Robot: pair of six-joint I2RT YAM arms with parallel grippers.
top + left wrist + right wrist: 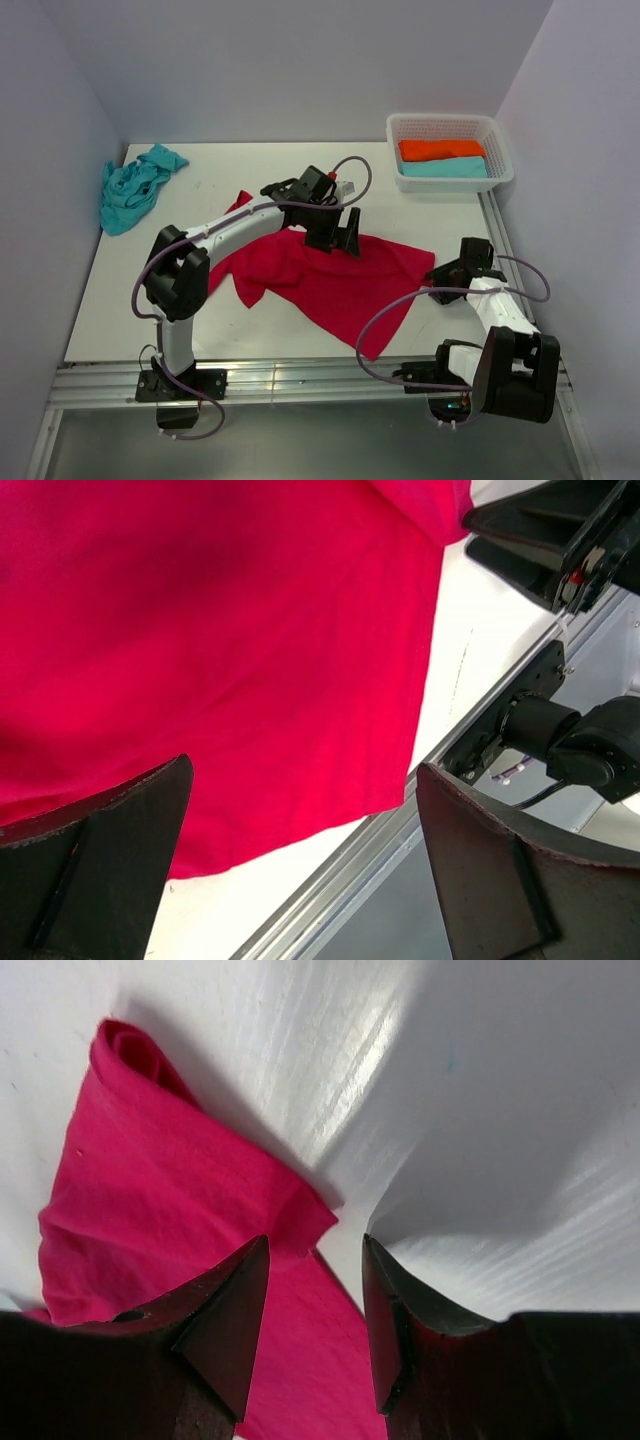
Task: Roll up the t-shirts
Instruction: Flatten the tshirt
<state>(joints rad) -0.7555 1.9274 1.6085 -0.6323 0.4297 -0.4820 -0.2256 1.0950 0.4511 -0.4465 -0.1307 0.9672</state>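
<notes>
Starting at the near edge, where both arm bases are bolted, the right hand point(462, 268) sits low over the counter point(130, 300) just beside the right-hand border of the crimson t-shirt point(330, 285). Its jaws are released with a narrow gap and grip nothing. In the right wrist view a folded corner of the crimson cloth lies at the tip of one finger point(225, 1310), with bare counter under the other. The crimson t-shirt lies unrolled and crumpled at mid-counter. Its longer extent appears to run left to right, with one flap trailing toward the near edge. The left hand point(338, 240) hangs over the far-middle part of this shirt, jaws released wide and empty. The left wrist view shows smooth crimson fabric below, with a straight edge running alongside the counter's rail. The coming move turns on this relation: the shirt's right border lies immediately left of the right hand, so the right arm is the nearer one to pinch that edge, while the left hand is already above the body of the cloth. Rolling would probably proceed along the left-to-right axis once the fabric is flattened. At the far left a turquoise t-shirt point(130, 188) lies in a loose heap. At the far right a white basket point(503, 150) holds an orange t-shirt point(440, 149) and a second turquoise one point(445, 168), both compact. No brand, label or legible writing is visible anywhere.
</notes>
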